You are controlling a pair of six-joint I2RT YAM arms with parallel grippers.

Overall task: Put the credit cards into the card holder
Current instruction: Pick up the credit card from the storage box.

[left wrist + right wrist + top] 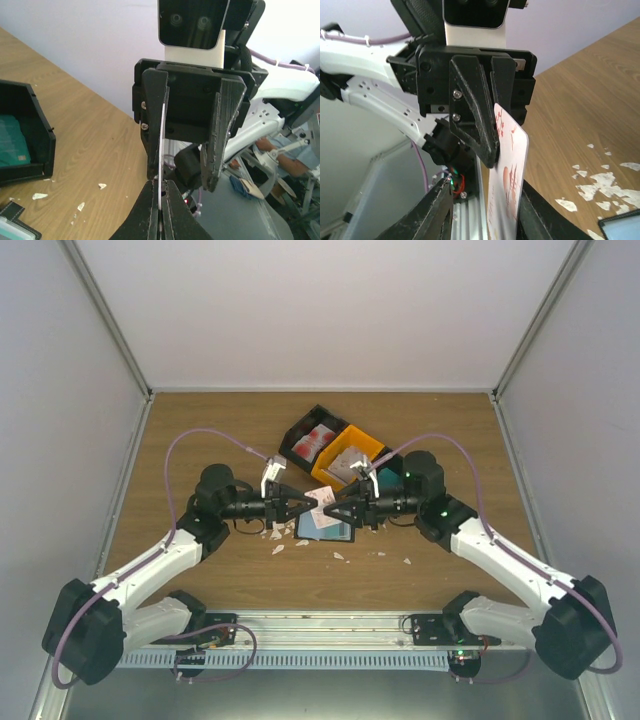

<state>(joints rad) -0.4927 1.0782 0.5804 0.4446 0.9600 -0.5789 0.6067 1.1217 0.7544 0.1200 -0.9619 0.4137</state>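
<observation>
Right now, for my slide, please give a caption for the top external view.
Left tool grips a red-and-white credit card mid-air; the right tool, facing it, stands open.

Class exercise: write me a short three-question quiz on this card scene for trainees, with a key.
1. True or false: the left gripper is shut on the red-and-white card.
2. Choose one. The right gripper has its jaws: A) shut on nothing; B) apart; C) out of every view.
3. Fill in: the second bin, beside the black bin, is coloured ____.

Key: 1 true; 2 B; 3 orange.
</observation>
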